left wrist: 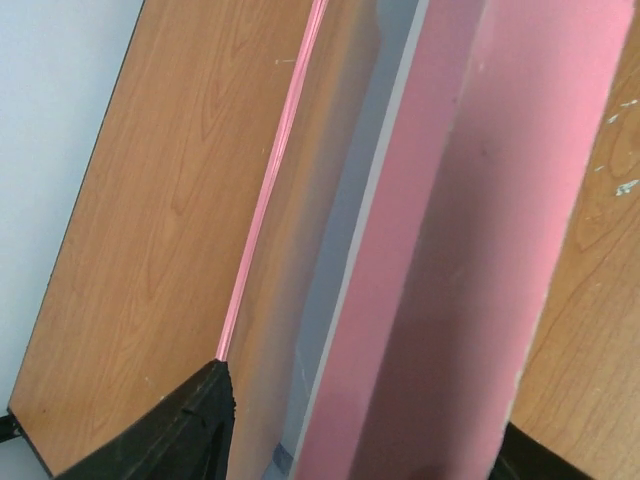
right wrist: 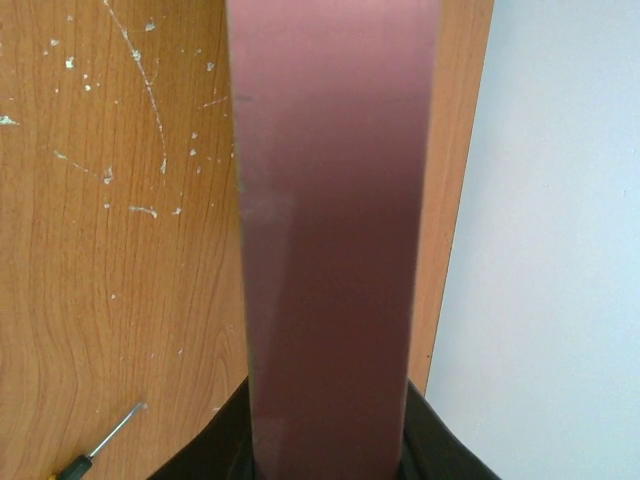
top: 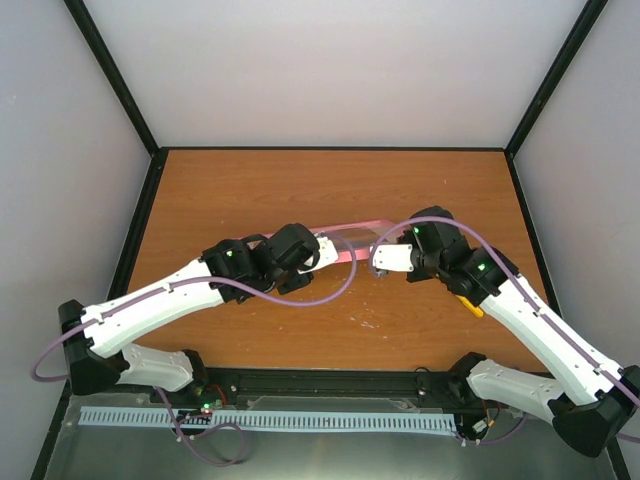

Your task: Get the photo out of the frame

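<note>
The pink frame (top: 350, 238) is held up off the table between my two arms, tilted so the top view sees mostly its thin edge. My left gripper (top: 322, 252) is closing on its left end. In the left wrist view the broad pink bar (left wrist: 470, 250) runs up from between the black fingers (left wrist: 170, 430), with a thin pink edge and a pale glassy sheet beside it. My right gripper (top: 376, 262) is shut on the right end. In the right wrist view the dark pink bar (right wrist: 330, 220) fills the gap between the fingers (right wrist: 200, 455). The photo is hidden.
A screwdriver with a yellow handle (top: 470, 303) lies on the wooden table (top: 250, 190) under my right arm; its tip shows in the right wrist view (right wrist: 105, 440). Grey walls with black posts close the table on three sides.
</note>
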